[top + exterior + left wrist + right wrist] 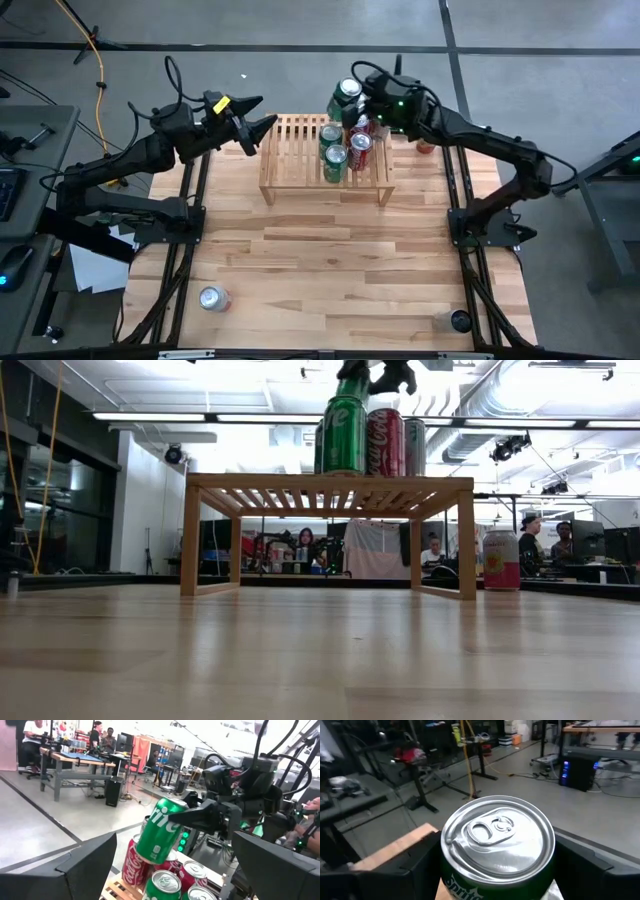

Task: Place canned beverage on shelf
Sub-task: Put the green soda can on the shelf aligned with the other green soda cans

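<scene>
Filling the right wrist view, a green can (497, 850) sat clamped between the fingers of the right gripper (357, 100), tilted in the air. That arm reached in from the far right corner of the counter (330, 270), elbow bent. Just below the gripper stood the shelf (300, 150), with more cans (340, 150) on its right end. Across from it, the left gripper (258, 112) hovered with its jaws spread and nothing between them.

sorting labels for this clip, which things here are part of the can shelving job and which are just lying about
Part of the job:
green can held by the right gripper
shelf
cans on the shelf

Lying about:
silver can on its side
dark can
pink can beside the shelf
</scene>
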Controlling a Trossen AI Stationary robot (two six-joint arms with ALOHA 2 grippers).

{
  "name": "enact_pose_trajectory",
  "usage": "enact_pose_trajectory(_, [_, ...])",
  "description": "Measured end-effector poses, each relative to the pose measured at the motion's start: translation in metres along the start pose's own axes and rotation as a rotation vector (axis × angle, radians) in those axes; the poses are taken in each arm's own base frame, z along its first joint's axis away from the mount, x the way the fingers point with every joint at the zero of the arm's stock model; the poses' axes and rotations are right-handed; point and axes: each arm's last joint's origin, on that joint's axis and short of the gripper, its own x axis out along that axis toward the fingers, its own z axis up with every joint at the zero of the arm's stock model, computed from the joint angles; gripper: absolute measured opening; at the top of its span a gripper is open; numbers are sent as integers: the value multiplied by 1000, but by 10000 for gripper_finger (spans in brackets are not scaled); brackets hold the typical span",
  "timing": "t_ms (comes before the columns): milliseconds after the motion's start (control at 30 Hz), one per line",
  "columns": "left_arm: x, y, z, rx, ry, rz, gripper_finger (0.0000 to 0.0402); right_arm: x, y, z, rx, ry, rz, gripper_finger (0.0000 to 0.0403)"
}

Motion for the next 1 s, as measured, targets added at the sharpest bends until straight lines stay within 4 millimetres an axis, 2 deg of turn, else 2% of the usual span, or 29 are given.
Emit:
enact_pose_trajectory(167, [0,0,1,-3,-8,-2,388,17,8,3,-10,-3,16,291])
enact_pose_trajectory(333, [0,0,1,-3,-8,-2,388,41,12,-12,-69,64,-41,291])
enact_pose_trajectory(500, [0,0,1,-4,-12,-3,388,54,10,-22,-49,99,-39,291])
enact_pose_trajectory(833, [0,0,1,-3,-12,-4,388,66,8,-41,-86,201,-86,291])
enact_pose_trajectory(1000, [0,0,1,3,-12,-4,388,67,8,-42,-88,208,-90,298])
